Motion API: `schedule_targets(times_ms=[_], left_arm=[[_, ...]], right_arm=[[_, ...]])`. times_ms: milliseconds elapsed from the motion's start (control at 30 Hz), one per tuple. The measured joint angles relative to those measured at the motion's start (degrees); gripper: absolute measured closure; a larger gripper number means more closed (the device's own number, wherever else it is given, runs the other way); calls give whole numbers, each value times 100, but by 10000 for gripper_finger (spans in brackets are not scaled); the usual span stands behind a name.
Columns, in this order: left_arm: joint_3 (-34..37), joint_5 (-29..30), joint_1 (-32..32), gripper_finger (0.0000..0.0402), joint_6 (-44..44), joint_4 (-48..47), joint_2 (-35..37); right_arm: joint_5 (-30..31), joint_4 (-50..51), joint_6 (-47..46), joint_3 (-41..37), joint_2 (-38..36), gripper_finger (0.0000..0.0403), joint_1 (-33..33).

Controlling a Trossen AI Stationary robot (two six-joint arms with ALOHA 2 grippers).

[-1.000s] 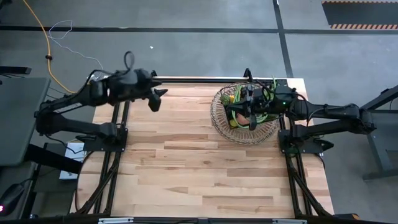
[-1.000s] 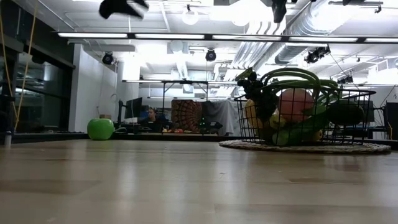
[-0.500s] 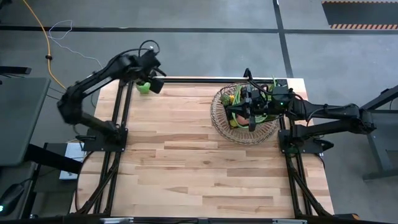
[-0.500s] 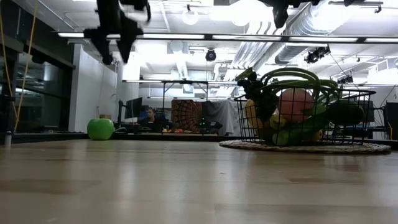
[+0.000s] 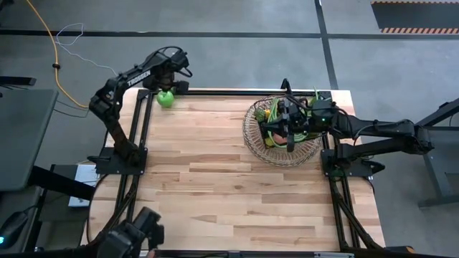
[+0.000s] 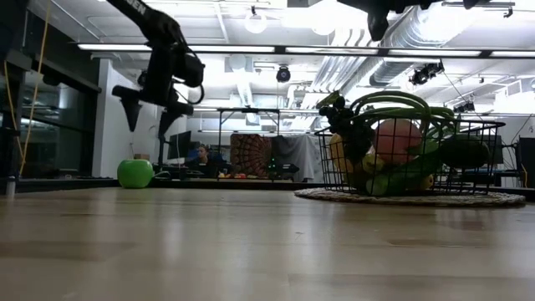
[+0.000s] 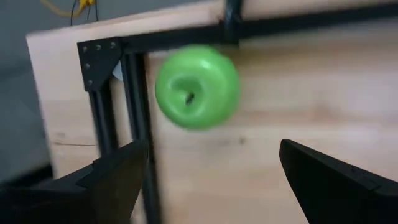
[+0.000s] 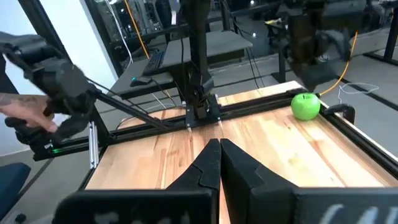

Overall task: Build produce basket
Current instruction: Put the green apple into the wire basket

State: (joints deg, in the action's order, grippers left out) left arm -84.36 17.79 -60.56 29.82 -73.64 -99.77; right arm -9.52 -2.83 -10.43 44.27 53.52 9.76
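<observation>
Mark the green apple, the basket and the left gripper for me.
green apple (image 7: 197,86): left wrist view, top around the stem.
basket (image 5: 251,136): high view, left wire rim.
left gripper (image 6: 149,115): low view, between the open jaws.

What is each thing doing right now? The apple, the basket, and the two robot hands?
Apple: alone on the table's far left corner, upright, not held.
Basket: on the table, full of fruit and vegetables.
Left gripper: open, above the apple, not touching it.
Right gripper: shut, empty, above the basket.
</observation>
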Motion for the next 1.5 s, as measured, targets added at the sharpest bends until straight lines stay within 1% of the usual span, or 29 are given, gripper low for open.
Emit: schedule_targets(times_ms=[133,200,267,467,533,633,700,767,900,967,1100,1300,1500], left_arm=[[0,-2,-158,57,958,366,-33],[0,10,-176,67,1383,468,-33],[7,186,-172,81,1750,466,-33],[270,644,-68,136,2156,605,-31],[420,613,-32,150,2464,733,-31],[726,348,-21,165,3035,1084,-28],[891,324,-23,172,3272,1306,-32],[1039,493,11,177,3535,1534,37],[1237,1095,146,185,4258,1499,197],[1338,1299,169,189,4408,1506,298],[1475,1494,156,196,4445,1665,325],[1706,1445,125,204,4663,2115,286],[1896,1492,130,215,5006,2178,284]], right_arm=[[0,130,-1,0,0,403,1],[0,196,-1,0,0,403,0],[0,261,-1,0,0,403,0],[0,453,-1,0,0,403,0],[0,531,-1,0,0,403,0],[0,597,-1,0,0,403,0],[0,688,0,0,0,403,0],[-1,730,1,0,0,403,0],[-2,817,-1,0,0,403,0],[-2,829,-1,0,0,403,0],[-2,893,-1,-4,0,403,0],[-4,1059,-16,-9,0,403,0],[-4,1160,-63,-9,0,403,0]])
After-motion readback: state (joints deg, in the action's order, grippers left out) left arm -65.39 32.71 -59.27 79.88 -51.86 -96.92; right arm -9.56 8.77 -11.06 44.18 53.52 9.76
